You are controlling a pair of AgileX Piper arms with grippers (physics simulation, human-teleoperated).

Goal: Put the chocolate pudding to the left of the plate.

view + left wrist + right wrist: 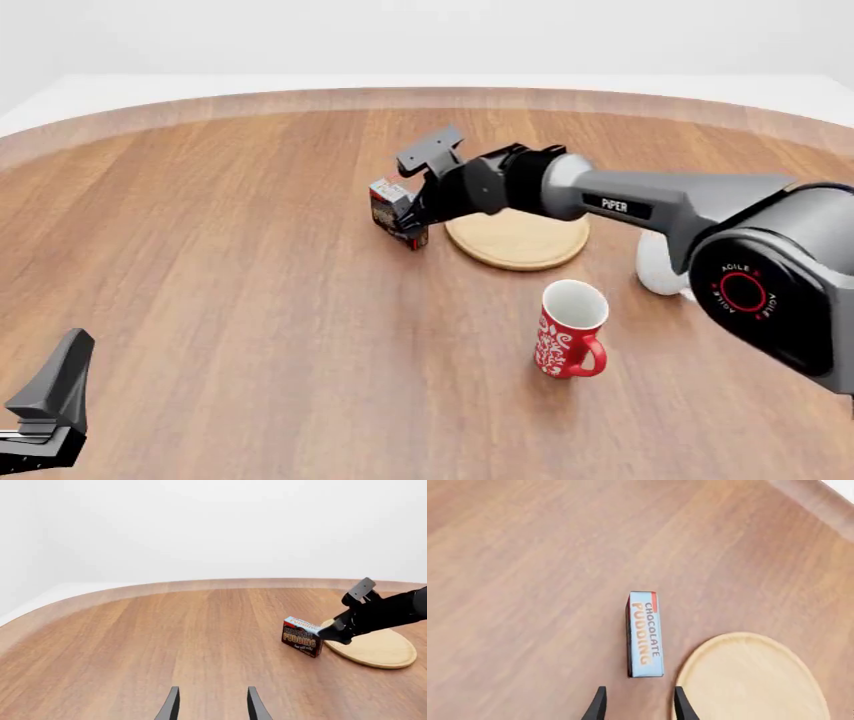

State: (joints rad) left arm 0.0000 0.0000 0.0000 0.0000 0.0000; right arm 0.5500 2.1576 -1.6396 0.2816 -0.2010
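The chocolate pudding (388, 211) is a small dark brown carton with a blue top. It stands on the wooden table just left of the plate (521, 241), a flat light-wood disc. In the right wrist view the pudding (645, 634) lies just beyond my fingertips, with a narrow gap to the plate (754, 680). My right gripper (638, 707) is open and empty, right above the carton; it also shows in the front view (419, 222). My left gripper (212, 707) is open and empty, far back at the table's near left (48, 405). The left wrist view shows the pudding (302, 636) and plate (379, 648).
A red patterned mug (571, 330) stands in front of the plate, nearer to me. A white mug (658, 268) stands right of the plate, partly hidden by my right arm (641, 205). The table's curved far edge (427, 97) runs behind.
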